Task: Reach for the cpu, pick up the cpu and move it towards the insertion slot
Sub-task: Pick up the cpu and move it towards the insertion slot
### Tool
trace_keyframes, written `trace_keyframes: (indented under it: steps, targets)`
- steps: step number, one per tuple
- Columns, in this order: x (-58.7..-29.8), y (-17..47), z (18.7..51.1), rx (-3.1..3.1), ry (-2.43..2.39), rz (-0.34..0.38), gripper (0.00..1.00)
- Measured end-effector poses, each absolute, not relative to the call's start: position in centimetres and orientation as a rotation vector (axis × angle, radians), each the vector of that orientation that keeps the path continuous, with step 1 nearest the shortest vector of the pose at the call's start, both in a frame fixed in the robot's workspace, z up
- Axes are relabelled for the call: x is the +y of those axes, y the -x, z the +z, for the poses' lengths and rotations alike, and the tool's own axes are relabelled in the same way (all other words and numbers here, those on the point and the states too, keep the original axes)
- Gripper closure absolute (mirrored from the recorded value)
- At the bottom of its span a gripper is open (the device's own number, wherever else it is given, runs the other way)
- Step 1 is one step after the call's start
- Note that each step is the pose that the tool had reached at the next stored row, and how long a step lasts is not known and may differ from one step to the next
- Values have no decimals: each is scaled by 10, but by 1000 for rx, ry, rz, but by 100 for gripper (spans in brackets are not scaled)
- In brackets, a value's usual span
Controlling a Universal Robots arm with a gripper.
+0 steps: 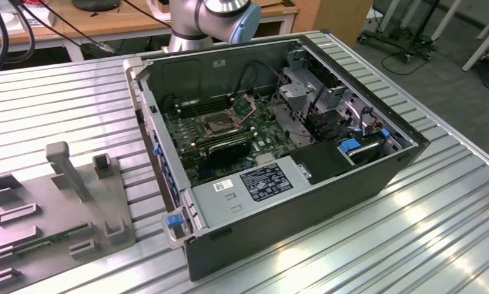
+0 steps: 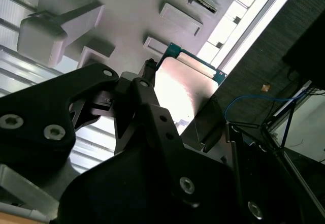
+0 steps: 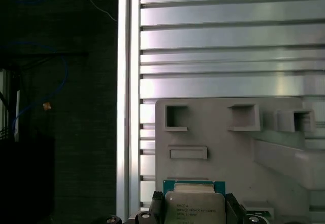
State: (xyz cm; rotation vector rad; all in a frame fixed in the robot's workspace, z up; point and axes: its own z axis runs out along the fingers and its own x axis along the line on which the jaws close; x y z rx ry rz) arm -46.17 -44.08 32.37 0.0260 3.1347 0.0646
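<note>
While hand (image 3: 194, 201) grips cpu (image 3: 195, 209) over grey fixture plate (image 3: 223, 137), ribbed aluminium table (image 3: 228, 46) borders dark floor (image 3: 61, 112).

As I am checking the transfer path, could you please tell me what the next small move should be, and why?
Probably carry the cpu across toward the open computer case, kept level. In the first wrist view the tool is shut on its side edges with the grey fixture plate below, so it looks lifted; the insertion slot sits inside the case.
</note>
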Motion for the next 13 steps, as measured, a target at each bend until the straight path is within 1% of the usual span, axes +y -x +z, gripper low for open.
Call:
trace_keyframes:
  steps: [13]
  targets:
    - [-441, 462, 333, 3135, -26, 65, 45]
